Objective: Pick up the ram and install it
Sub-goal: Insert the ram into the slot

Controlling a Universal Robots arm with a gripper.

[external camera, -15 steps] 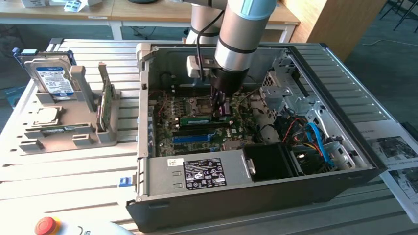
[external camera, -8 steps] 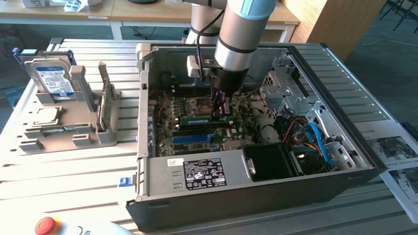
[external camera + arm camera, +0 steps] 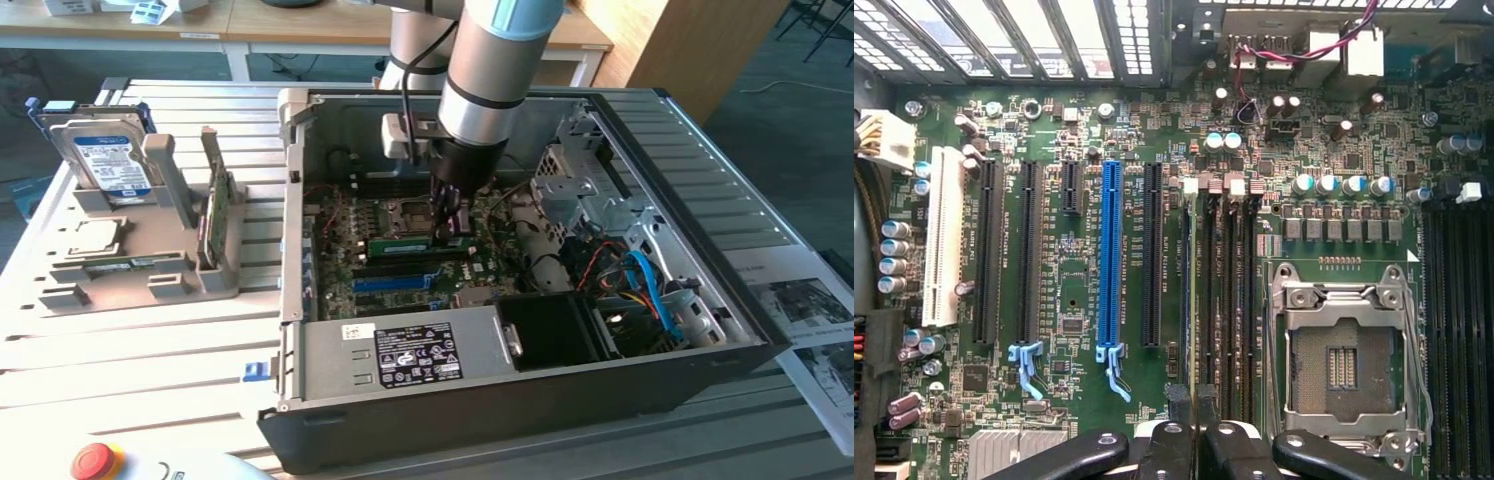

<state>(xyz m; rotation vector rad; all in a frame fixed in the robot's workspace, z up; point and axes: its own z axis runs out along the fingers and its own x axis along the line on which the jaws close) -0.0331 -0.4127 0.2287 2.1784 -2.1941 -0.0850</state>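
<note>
The ram (image 3: 400,243) is a thin green stick standing on its long edge inside the open computer case (image 3: 747,330), beside the CPU socket (image 3: 407,212). My gripper (image 3: 450,228) reaches straight down from the arm and is shut on the ram's end toward the exterior view's right. In the wrist view the ram (image 3: 1185,290) shows edge-on as a thin dark strip. It runs out from between my black fingertips (image 3: 1176,400) along the black memory slots (image 3: 1226,300) next to the CPU socket (image 3: 1349,350). I cannot tell whether it sits in a slot or just above one.
A grey holder (image 3: 134,275) outside the case on the exterior view's left carries a hard drive (image 3: 110,160) and a green card on edge (image 3: 214,205). Inside are the power supply (image 3: 400,355), blue cables (image 3: 647,285), a drive cage (image 3: 587,185) and a blue expansion slot (image 3: 1110,260).
</note>
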